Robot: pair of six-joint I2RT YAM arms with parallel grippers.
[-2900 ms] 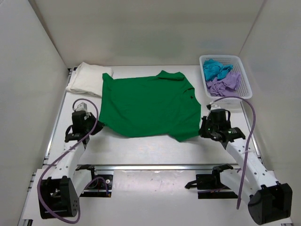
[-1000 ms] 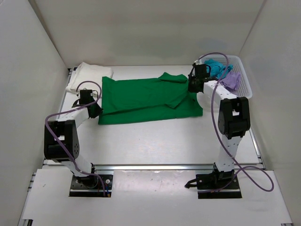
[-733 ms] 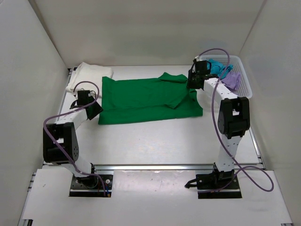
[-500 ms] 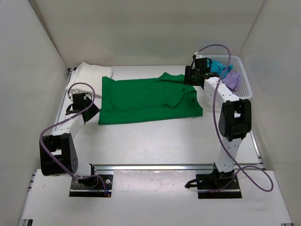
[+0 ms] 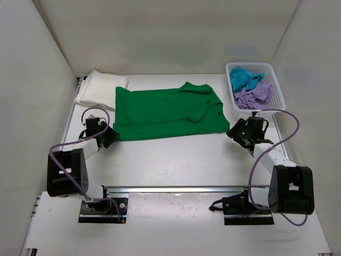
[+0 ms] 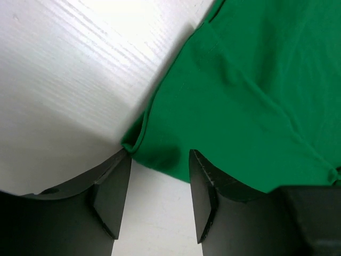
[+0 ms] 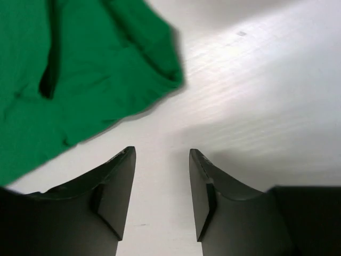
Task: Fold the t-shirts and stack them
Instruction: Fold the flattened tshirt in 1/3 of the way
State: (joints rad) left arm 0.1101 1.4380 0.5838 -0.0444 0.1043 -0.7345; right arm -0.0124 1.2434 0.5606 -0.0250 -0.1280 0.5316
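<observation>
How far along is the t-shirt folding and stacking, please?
Done: the cream-white shirt lies folded at the far left. In hand: the green shirt has only its near side folded inward, with the left gripper and right gripper open at its near corners. Remaining: finishing and stacking it, plus the teal shirt and lilac shirt in the basket.

The right claw [image 7: 161, 151] is hovering low over the white table [image 7: 256, 96], its two black fingers [image 7: 114, 186] standing apart with only bare tabletop showing between them. A green t-shirt [image 7: 80, 80] is lying across the upper left, its corner reaching toward the middle, just beyond the fingertips and clear of them.
</observation>
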